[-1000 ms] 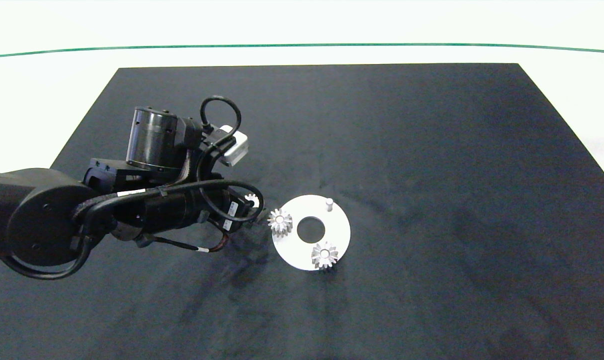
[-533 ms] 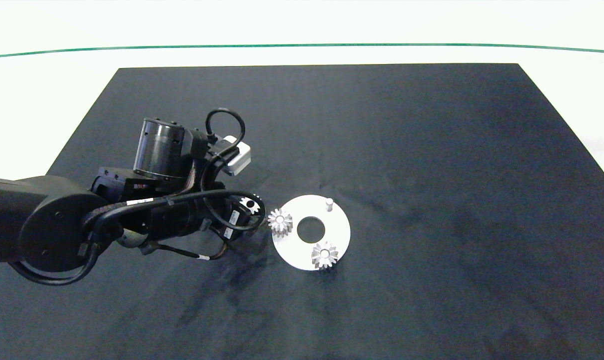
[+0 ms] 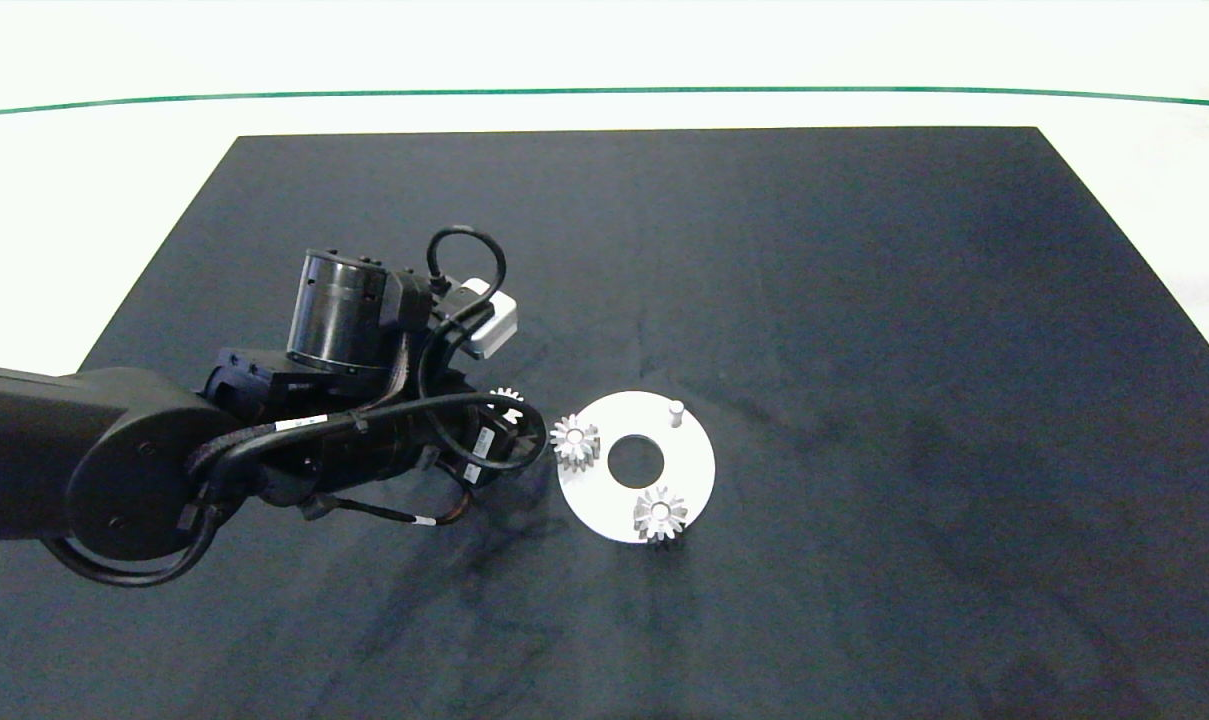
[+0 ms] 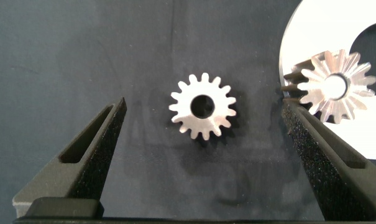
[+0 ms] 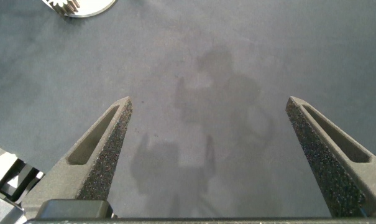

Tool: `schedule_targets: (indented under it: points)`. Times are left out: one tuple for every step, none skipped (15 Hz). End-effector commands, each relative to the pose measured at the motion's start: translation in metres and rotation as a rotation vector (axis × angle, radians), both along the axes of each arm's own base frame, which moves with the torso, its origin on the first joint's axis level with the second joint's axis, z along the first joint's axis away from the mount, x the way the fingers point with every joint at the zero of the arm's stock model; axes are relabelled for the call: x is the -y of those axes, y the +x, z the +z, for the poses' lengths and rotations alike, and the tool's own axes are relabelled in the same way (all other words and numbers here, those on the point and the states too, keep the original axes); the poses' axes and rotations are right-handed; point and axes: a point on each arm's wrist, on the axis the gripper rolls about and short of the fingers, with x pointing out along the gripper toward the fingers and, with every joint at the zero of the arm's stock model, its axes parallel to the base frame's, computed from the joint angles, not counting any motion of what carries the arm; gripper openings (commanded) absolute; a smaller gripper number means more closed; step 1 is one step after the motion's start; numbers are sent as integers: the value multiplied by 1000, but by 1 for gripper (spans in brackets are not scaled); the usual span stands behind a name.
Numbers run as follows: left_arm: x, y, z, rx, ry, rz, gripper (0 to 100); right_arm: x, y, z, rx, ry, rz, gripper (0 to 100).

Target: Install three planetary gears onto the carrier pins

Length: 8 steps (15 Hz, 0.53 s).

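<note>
A white disc (image 3: 689,462) lies on the black mat with three carrier pins. Planetary gears sit on two of them, one at the left (image 3: 575,440) and one at the front (image 3: 660,513). The back pin (image 3: 676,412) is bare. A third gear (image 4: 202,115) lies flat on the mat left of the disc, and in the head view it peeks out (image 3: 507,397) from under my left arm (image 3: 364,440). My left gripper (image 4: 203,106) is open and straddles this gear without touching it. One finger (image 4: 318,155) is right by the disc's edge. My right gripper (image 5: 209,102) hangs open over bare mat.
The black mat (image 3: 864,300) covers most of the white table. In the right wrist view the disc's rim (image 5: 97,6) with a gear (image 5: 60,4) shows at the frame edge. The right arm is outside the head view.
My left arm has moved right, toward the disc. The disc with its two gears has slid a little to the right on the mat.
</note>
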Motion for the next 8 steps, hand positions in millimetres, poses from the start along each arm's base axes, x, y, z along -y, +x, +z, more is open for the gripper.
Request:
schedule_targets:
  points:
    - [2, 1, -3, -7, 6, -2, 100, 0, 0, 0, -2, -4, 0, 100]
    - [2, 2, -4, -8, 7, -2, 100, 0, 0, 0, -2, -4, -1, 100]
    - [2, 2, -4, -8, 7, -2, 100, 0, 0, 0, -1, -3, 2, 100]
    - [1, 1, -4, -11, 8, -2, 100, 0, 0, 0, -2, -4, 2, 100]
    - [1, 1, -6, -16, 12, -1, 100, 0, 0, 0, -2, -4, 2, 100]
    - [1, 1, -6, -14, 11, -1, 100, 0, 0, 0, -2, -4, 2, 100]
    - [1, 1, -6, -14, 12, -1, 99, 0, 0, 0, -2, -4, 2, 100]
    - [1, 1, -6, -13, 16, -4, 96, 0, 0, -1, -4, -6, 2, 100]
